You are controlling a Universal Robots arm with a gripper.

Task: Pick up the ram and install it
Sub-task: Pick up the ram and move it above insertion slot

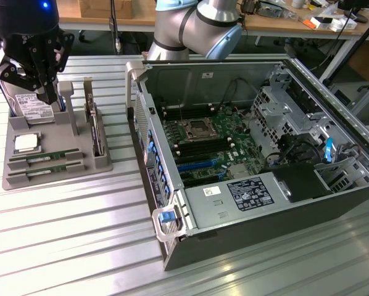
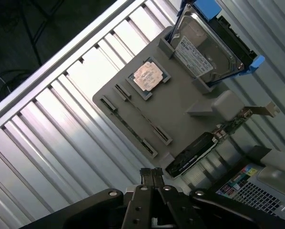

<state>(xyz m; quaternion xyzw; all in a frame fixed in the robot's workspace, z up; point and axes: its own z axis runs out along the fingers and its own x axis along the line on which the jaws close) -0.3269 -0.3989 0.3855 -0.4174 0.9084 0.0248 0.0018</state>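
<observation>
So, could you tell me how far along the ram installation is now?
Nothing looks done yet: the ram sticks lie in the grey tray. In hand, nothing: the gripper is shut and empty, hovering above the tray near the hard drive. Left: lifting a ram stick and seating it on the motherboard in the open computer case.

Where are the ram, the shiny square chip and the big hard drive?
ram [image 1: 47, 158]: exterior view, middle of a green stick.
square chip [image 2: 147, 76]: wrist view, centre of its silver top.
hard drive [image 2: 194, 56]: wrist view, on its white label.
</observation>
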